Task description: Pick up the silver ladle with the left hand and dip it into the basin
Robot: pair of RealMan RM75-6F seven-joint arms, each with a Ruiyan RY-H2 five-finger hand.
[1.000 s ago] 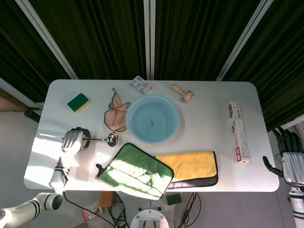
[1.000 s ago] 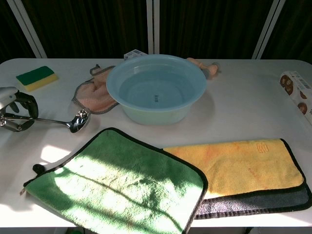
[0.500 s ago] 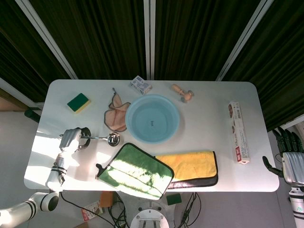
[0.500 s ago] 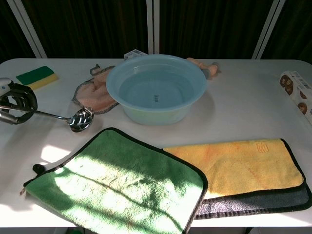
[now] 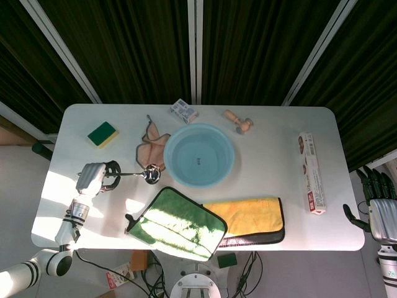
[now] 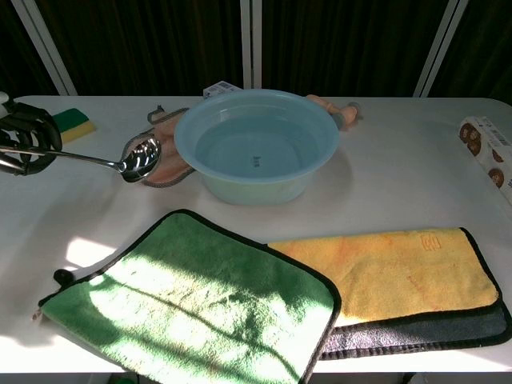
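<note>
Ladle (image 6: 141,158) now higher, nearer water-filled basin (image 6: 256,144), in left robot hand (image 6: 28,144).

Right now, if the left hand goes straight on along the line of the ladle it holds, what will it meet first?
Probably the basin. The left hand holds the silver ladle pointing toward its near wall, over the pink cloth; height is unclear, so the bowl might strike or clear the rim.

silver ladle (image 6: 120,163) lifted off table, handle roughly level, bowl just left of light-blue basin (image 6: 256,144); basin upright, centre-back.
</note>
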